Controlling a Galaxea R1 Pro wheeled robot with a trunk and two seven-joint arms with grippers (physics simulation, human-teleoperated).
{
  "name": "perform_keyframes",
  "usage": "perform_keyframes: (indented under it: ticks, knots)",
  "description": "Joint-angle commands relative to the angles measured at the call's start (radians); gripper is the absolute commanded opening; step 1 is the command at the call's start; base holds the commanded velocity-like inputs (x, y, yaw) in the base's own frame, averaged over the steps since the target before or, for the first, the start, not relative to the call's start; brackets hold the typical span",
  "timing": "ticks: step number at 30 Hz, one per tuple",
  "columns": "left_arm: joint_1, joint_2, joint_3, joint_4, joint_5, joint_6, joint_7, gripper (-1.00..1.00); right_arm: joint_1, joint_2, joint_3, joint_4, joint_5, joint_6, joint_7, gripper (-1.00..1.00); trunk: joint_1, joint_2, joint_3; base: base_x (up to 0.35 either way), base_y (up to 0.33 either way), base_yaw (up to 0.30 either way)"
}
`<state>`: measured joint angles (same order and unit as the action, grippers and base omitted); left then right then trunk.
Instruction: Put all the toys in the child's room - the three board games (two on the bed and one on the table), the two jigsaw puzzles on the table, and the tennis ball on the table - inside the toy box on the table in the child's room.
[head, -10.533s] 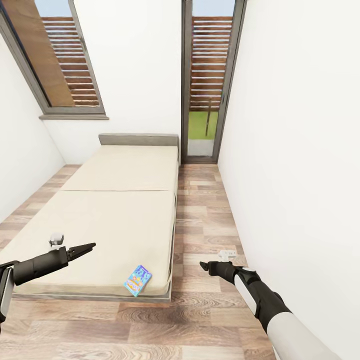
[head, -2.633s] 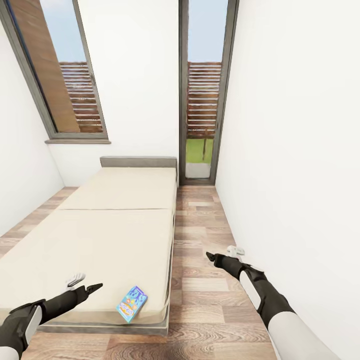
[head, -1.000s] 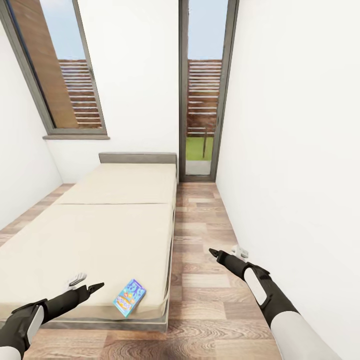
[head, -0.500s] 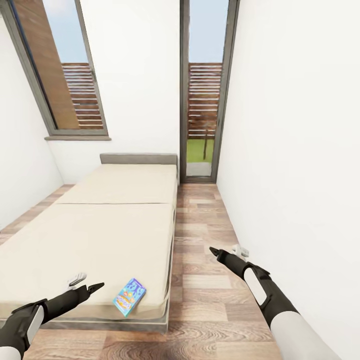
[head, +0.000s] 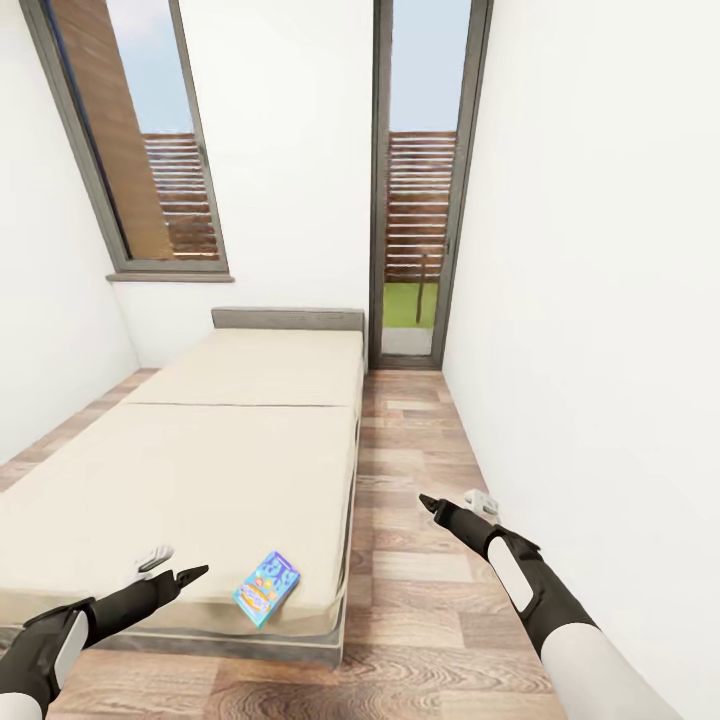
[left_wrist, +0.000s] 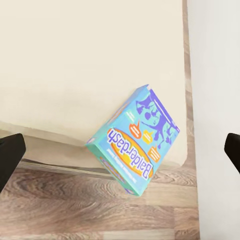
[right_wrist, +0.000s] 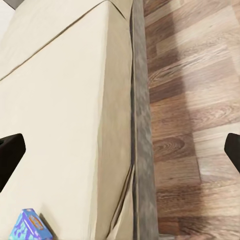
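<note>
Both pincers spread wide, empty; left pincer (head: 190, 574) just beside blue board game (head: 267, 588).

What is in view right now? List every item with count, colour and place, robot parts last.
Board game: one, blue printed box titled "Balderdash", lying flat at the bed's near right corner, close to the edge.
Bed: one, cream cover with a grey headboard, along the left side of the room.
Window: one, grey-framed, on the far wall above the headboard.
Glass door: one, tall, grey-framed, at the far end of the floor strip.
Floor: wood planks, right of the bed and in front of it.
Walls: white.
Left gripper: one, black, open, over the bed's near edge, left of the board game.
Right gripper: one, black, open, over the floor.
</note>
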<state>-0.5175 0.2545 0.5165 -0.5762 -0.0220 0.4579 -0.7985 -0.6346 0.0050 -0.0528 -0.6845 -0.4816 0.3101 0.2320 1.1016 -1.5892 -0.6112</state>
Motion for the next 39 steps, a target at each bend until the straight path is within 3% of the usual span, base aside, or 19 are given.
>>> perform_keyframes:
  ticks: [1, 39]
  knots:
    - [-0.001, -0.001, 0.005, -0.001, -0.002, 0.008, -0.005, 1.0, 0.0, 0.001, -0.004, -0.001, -0.008, 0.008, 0.003, 1.0, 0.004, -0.008, -0.004, 0.0, 0.0, 0.017]
    - [-0.001, 0.001, 0.004, -0.001, -0.004, 0.009, -0.007, 1.0, 0.0, 0.003, -0.002, 0.0, -0.009, 0.007, 0.005, 1.0, 0.15, -0.274, -0.123, 0.0, 0.0, 0.001]
